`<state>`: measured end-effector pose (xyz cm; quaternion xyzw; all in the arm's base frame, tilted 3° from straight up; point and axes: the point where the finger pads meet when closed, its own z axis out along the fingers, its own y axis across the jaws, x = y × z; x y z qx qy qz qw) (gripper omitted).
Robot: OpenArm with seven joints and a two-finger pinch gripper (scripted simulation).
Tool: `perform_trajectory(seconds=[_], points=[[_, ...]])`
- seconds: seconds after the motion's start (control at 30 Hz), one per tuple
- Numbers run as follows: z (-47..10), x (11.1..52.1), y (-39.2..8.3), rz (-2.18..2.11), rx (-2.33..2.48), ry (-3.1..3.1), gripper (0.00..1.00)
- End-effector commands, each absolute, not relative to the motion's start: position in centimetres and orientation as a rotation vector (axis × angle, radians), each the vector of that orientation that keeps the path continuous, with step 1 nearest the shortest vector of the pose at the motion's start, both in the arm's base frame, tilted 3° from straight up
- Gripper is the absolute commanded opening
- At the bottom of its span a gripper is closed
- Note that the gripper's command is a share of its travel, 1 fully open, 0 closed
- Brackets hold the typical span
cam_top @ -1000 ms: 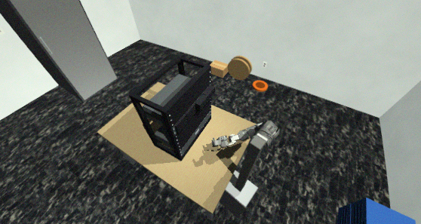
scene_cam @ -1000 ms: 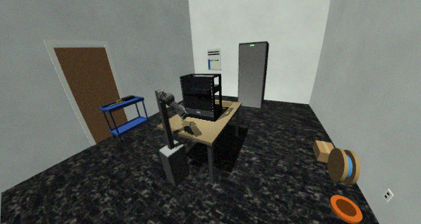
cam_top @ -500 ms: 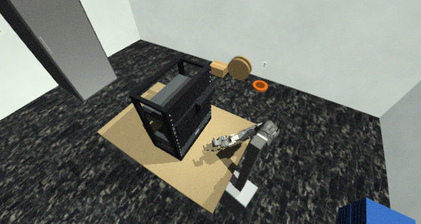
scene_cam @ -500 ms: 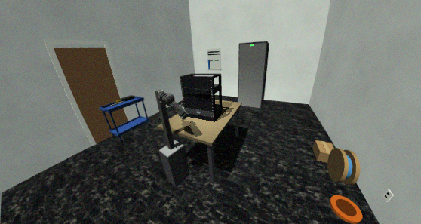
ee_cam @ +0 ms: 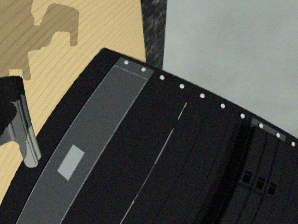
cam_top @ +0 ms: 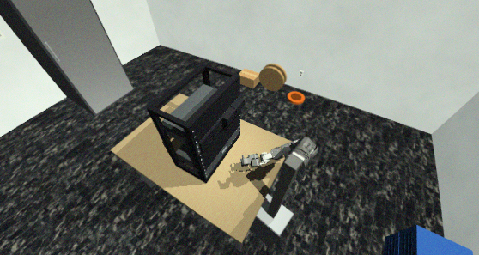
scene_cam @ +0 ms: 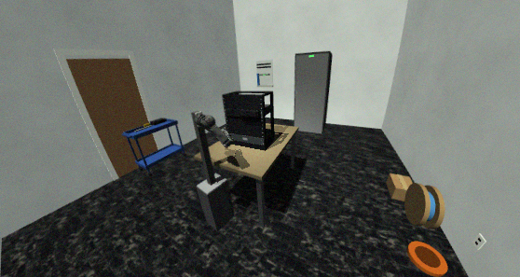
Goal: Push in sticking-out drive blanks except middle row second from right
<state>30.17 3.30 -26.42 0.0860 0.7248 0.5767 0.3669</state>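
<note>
The black open-frame rack [cam_top: 195, 127] [scene_cam: 247, 118] stands on the tan table [cam_top: 146, 157] [scene_cam: 261, 163]. Its front fills the wrist view. Low on that front is a grey panel [ee_cam: 80, 156] with a small label. The dark drive blanks [ee_cam: 256, 185] of the storage chassis sit above it. In the top view, some blanks [cam_top: 231, 112] stand out from the front about halfway up; I cannot tell which ones. My gripper [cam_top: 246, 160] [scene_cam: 228, 142] is open and empty. It hangs low over the table, a short way in front of the rack's lower front and apart from it. One finger [ee_cam: 25, 137] shows at the wrist view's left edge.
The arm's post and base [cam_top: 275, 217] [scene_cam: 212, 196] stand at the table's near edge. A blue cart [scene_cam: 154, 140], a grey cabinet [scene_cam: 311, 91], a cardboard box [cam_top: 249, 77], a cable spool [cam_top: 273, 76] and an orange ring [cam_top: 296, 97] are on the floor, away from the table.
</note>
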Motion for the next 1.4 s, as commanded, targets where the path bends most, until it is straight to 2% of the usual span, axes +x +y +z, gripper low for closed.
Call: perform_trajectory(seconds=[0.0, 0.27, 0.6, 0.77, 1.03, 1.37], points=[[-25.8, 30.8, 2.9, 1.470, 0.260, 1.847, 1.00], [-22.5, 33.3, 0.9, 1.447, 0.449, 1.768, 1.00], [-14.1, 36.3, -6.9, 1.398, 0.843, 1.566, 1.00], [-10.3, 35.6, -11.1, 1.371, 0.972, 1.482, 1.00], [-7.2, 33.8, -14.5, 1.334, 1.049, 1.425, 1.00], [-5.4, 32.4, -16.2, 1.304, 1.076, 1.399, 1.00]])
